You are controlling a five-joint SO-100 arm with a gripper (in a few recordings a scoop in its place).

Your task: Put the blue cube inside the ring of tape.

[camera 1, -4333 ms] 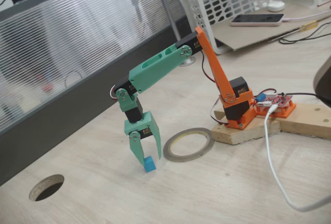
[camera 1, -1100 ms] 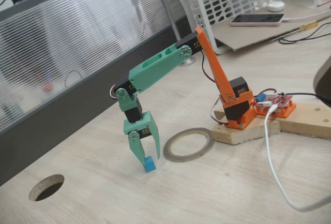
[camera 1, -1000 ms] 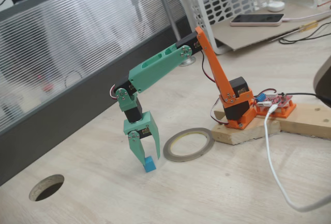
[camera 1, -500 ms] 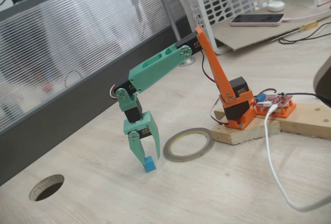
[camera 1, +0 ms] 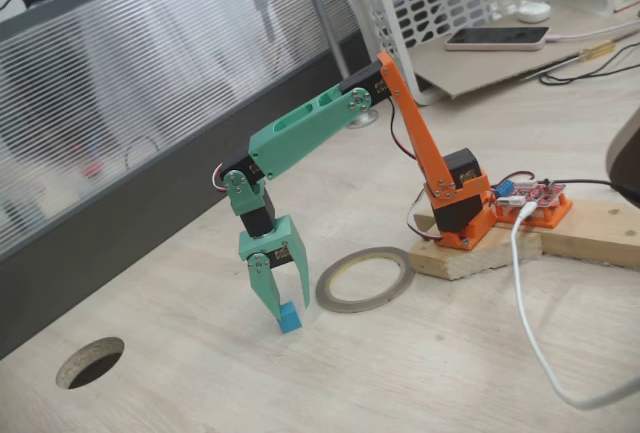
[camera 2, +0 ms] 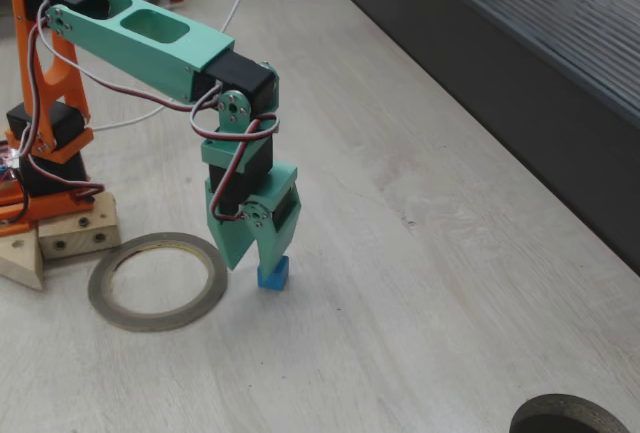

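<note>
The blue cube (camera 1: 289, 318) (camera 2: 273, 274) rests on the pale wooden table, just left of the ring of tape (camera 1: 364, 279) in one fixed view and right of the ring of tape (camera 2: 157, 280) in the other. My green gripper (camera 1: 287, 311) (camera 2: 271, 258) points straight down over the cube. One fingertip reaches the cube's upper part and the other hangs off to the side, with a gap wider than the cube, so it is not shut on the cube. About a cube-width of bare table lies between cube and ring. Nothing lies inside the ring.
A round dark hole (camera 1: 90, 361) (camera 2: 570, 418) is cut into the tabletop beyond the cube. The arm's orange base (camera 1: 455, 203) stands on a wooden block (camera 1: 530, 238) with a white cable (camera 1: 530, 323) beside it. A dark wall panel (camera 1: 130, 223) runs along the table's far edge.
Over the last second nothing has visibly moved. Compared with four seconds ago, the outer finger sits slightly closer to the cube.
</note>
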